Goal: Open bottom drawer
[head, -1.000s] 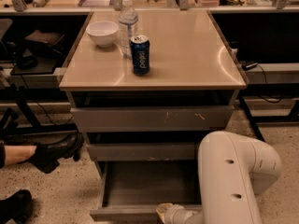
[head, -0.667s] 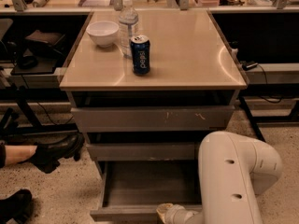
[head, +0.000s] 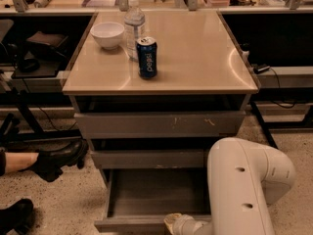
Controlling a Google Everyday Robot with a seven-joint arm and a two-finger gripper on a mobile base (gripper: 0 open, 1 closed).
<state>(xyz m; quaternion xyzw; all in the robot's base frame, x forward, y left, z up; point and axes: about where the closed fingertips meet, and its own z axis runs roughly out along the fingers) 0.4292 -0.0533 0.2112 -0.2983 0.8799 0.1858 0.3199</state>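
The bottom drawer [head: 146,195] of the grey cabinet stands pulled out toward me. Its shallow grey tray is open to view and its plain front edge [head: 127,224] lies at the bottom of the view. My gripper [head: 174,223] is at that front edge, right of its middle, with only its pale wrist end showing. My white arm [head: 244,185] comes in from the lower right and covers the drawer's right part. The mid-sized drawer front [head: 146,158] and the wide scratched top drawer front [head: 156,124] sit above it.
On the beige cabinet top [head: 195,53] stand a blue can [head: 146,58], a clear water bottle [head: 134,26] and a white bowl [head: 108,34]. A person's black shoes [head: 58,159] are on the floor at left. Dark shelving flanks both sides.
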